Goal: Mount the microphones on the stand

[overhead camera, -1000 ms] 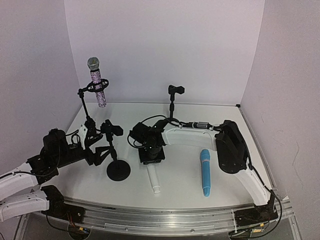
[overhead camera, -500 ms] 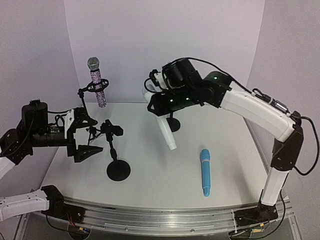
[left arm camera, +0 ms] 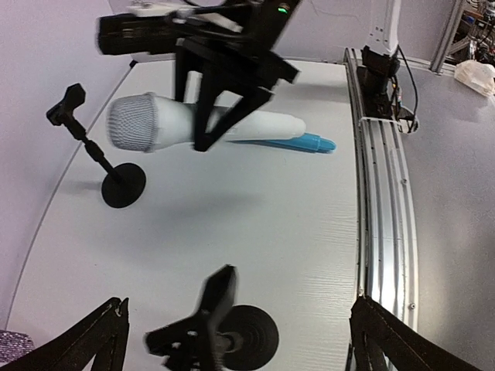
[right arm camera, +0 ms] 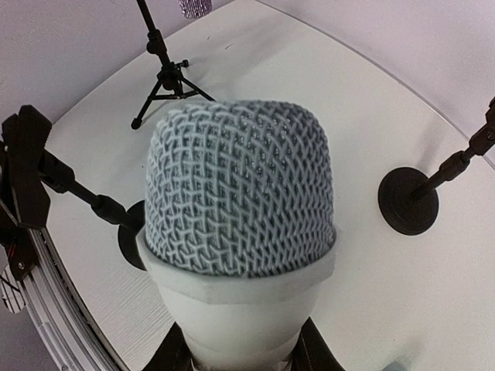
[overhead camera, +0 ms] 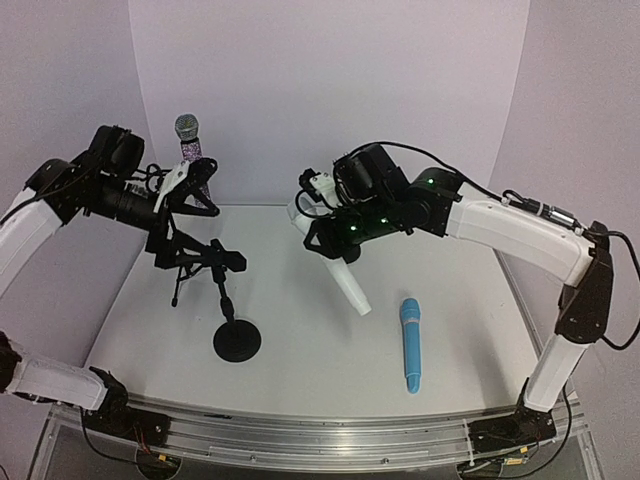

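My right gripper is shut on the white microphone and holds it tilted in the air over the table's middle. Its mesh head fills the right wrist view, and the left wrist view shows it too. The purple-glitter microphone sits clipped upright in the tripod stand at back left. The light blue microphone lies flat on the table at the right. My left gripper is open and empty, raised beside the tripod stand. It is above the empty clip of the round-base stand.
A second round-base stand with an empty clip stands at the back centre, mostly hidden behind my right arm in the top view. White walls close in the back and sides. A metal rail runs along the near edge.
My right gripper lifted the white microphone off the table and now holds it in the air, a little lower than half a second ago. My left arm rose up and back beside the tripod stand.
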`<action>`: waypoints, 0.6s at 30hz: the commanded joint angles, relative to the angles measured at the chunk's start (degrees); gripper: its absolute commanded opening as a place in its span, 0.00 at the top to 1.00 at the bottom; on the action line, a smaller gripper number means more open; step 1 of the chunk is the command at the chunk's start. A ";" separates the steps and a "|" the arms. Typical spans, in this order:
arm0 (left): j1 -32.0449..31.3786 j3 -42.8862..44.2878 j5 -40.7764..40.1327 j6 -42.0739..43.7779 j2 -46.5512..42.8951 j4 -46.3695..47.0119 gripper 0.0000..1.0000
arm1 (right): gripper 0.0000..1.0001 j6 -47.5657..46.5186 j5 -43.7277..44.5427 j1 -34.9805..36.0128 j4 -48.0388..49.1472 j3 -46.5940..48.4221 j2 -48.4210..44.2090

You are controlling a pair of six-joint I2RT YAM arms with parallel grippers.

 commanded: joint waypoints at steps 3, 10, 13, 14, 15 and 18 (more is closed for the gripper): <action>14.02 13.74 9.24 20.45 10.18 -22.67 0.00 | 1.00 -0.27 -1.06 -0.36 8.64 -8.08 -10.07; 17.05 16.13 12.54 28.32 14.09 -25.62 0.00 | 1.00 2.13 0.06 -0.40 12.80 -15.94 -15.19; 15.05 11.47 12.63 32.25 13.81 -25.47 0.00 | 1.00 2.64 0.59 -0.39 13.69 -17.44 -16.40; 14.81 10.48 12.75 32.94 14.12 -25.37 0.00 | 1.00 2.77 0.66 -0.37 13.92 -17.64 -16.57; 14.76 10.05 12.90 33.35 14.71 -25.36 0.00 | 1.00 2.84 0.61 -0.36 14.03 -17.61 -16.62; 14.75 9.72 12.47 36.07 16.42 -24.99 0.00 | 1.00 3.15 0.25 -0.40 14.21 -17.08 -16.24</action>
